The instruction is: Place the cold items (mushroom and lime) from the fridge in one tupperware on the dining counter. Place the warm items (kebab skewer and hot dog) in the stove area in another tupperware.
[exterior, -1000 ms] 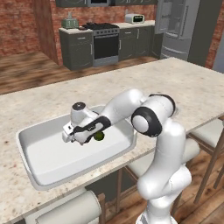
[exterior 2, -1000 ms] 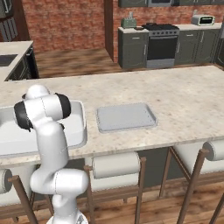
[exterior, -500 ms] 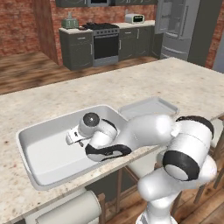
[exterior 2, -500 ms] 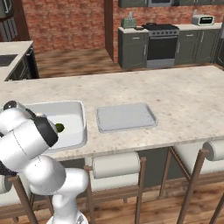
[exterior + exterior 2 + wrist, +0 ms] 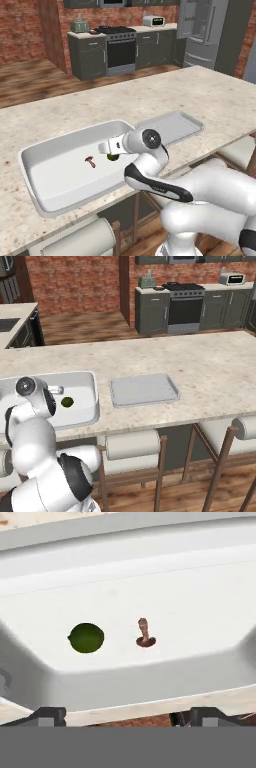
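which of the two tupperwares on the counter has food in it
The deep white tupperware beside the arm: it holds the lime and the mushroom. The shallow grey tupperware further along the counter has nothing in it.

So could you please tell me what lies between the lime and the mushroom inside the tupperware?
Nothing: in the hand view only bare white floor of the tupperware separates the lime from the mushroom.

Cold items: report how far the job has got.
Done: lime and mushroom both lie apart in the deep white tupperware on the dining counter. In hand: nothing; the tool is open. Left: kebab skewer and hot dog for the shallow grey tupperware, which holds nothing.
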Robot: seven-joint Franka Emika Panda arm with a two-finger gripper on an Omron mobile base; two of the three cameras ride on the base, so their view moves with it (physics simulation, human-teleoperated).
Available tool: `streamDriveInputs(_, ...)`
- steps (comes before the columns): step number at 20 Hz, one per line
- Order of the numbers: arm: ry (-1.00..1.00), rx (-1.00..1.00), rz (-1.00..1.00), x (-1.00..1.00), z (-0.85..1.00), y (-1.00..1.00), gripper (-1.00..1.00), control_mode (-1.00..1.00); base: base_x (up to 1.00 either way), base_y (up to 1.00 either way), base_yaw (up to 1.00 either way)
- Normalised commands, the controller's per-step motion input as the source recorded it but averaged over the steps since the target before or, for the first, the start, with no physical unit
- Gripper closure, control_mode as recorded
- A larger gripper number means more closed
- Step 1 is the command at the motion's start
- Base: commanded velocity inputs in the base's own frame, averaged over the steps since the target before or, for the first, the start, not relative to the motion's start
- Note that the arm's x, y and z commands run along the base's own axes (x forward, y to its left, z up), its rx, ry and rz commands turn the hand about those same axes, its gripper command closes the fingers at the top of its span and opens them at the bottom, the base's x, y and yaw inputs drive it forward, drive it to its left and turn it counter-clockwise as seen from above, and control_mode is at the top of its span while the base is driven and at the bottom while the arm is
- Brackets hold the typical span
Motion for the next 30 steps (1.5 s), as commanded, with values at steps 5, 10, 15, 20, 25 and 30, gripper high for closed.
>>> streamDriveInputs(5,-0.10,0.23,-0.22,-0.73,1.00,-0.78,-1.00,-1.00,0.00,0.00,0.00)
streamDriveInputs(10,-0.02,0.12,-0.26,-0.97,0.94,-0.93,-1.00,-1.00,0.00,0.00,0.00)
streamDriveInputs(15,-0.08,0.20,-0.10,-1.00,0.86,-1.00,-1.00,-1.00,0.00,0.00,0.00)
streamDriveInputs(20,0.21,0.10,-0.22,-1.00,0.64,-0.97,-1.00,-1.00,0.00,0.00,0.00)
streamDriveInputs(25,0.14,-0.19,-0.19,-0.67,-0.85,-0.21,-1.00,-1.00,0.00,0.00,0.00)
streamDriveInputs(30,0.07,-0.02,-0.07,-0.12,-0.68,-0.03,-1.00,-1.00,0.00,0.00,0.00)
